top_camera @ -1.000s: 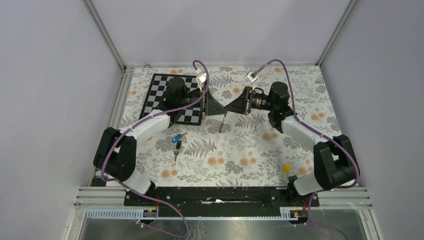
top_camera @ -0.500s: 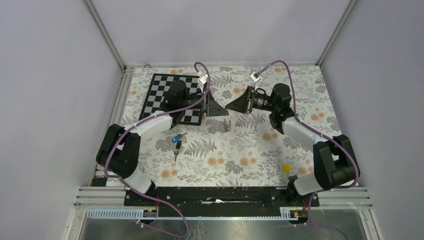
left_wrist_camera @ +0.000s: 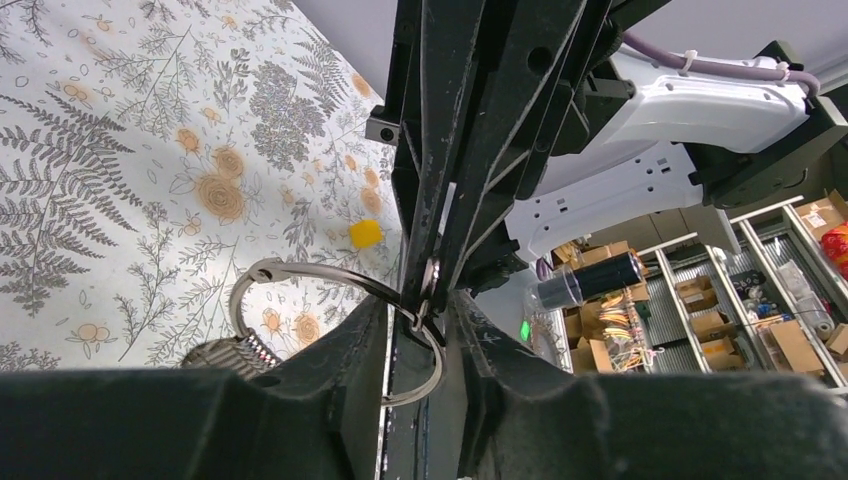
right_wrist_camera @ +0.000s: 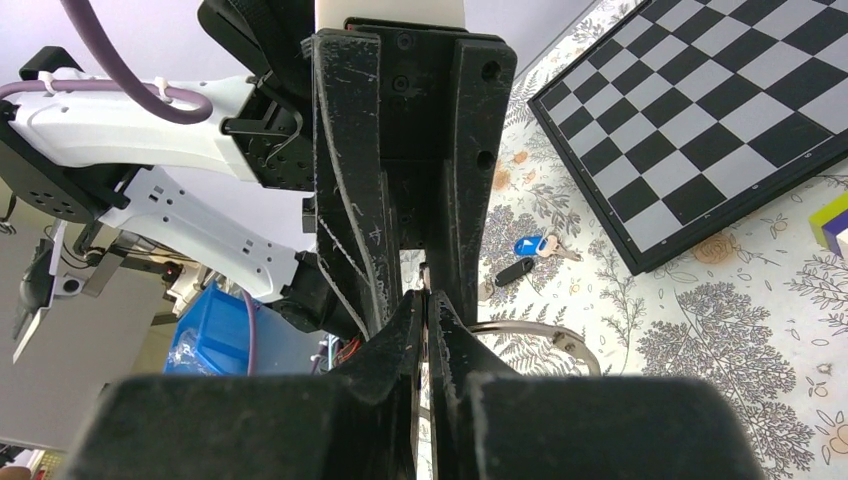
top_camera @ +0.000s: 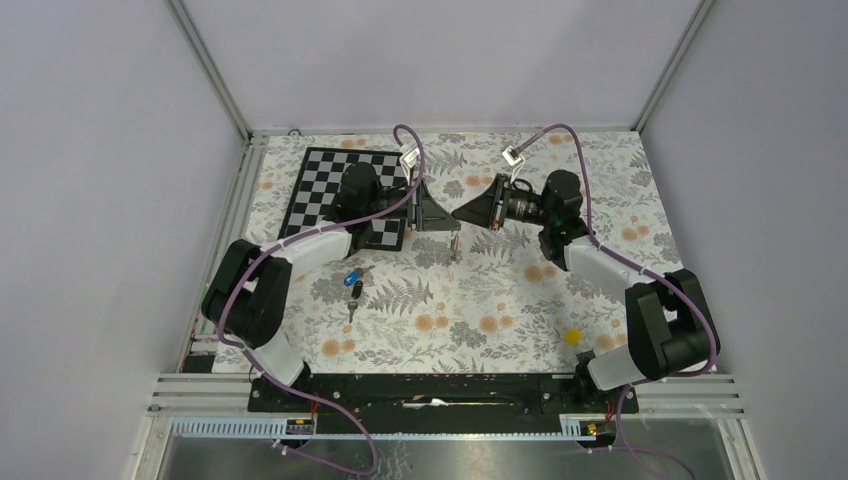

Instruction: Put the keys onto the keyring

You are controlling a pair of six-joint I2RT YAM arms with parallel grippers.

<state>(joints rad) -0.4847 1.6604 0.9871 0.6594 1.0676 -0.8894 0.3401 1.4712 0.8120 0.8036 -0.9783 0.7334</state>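
Note:
The keyring [top_camera: 457, 243] hangs above the middle of the table where both grippers meet. My right gripper [top_camera: 459, 214] is shut on its thin wire [right_wrist_camera: 540, 330], jaws pressed together [right_wrist_camera: 427, 300]. My left gripper [top_camera: 449, 222] stands against it from the left. In the left wrist view its jaws [left_wrist_camera: 422, 320] stand a little apart, the ring [left_wrist_camera: 300, 275] runs through the gap, and the fan of metal pieces [left_wrist_camera: 235, 352] hangs at the left. The blue-headed key [top_camera: 353, 279] and the black-headed key [top_camera: 353, 297] lie together on the cloth, left of centre; they also show in the right wrist view [right_wrist_camera: 527, 245].
A chessboard [top_camera: 330, 185] lies at the back left under the left arm. A small yellow block [top_camera: 572, 337] sits near the front right and also shows in the left wrist view [left_wrist_camera: 366, 233]. Metal frame rails run along the table's edges.
The left arm has shifted slightly towards the centre. The meeting point of the grippers and the hanging keyring have shifted slightly right. The keys have not moved.

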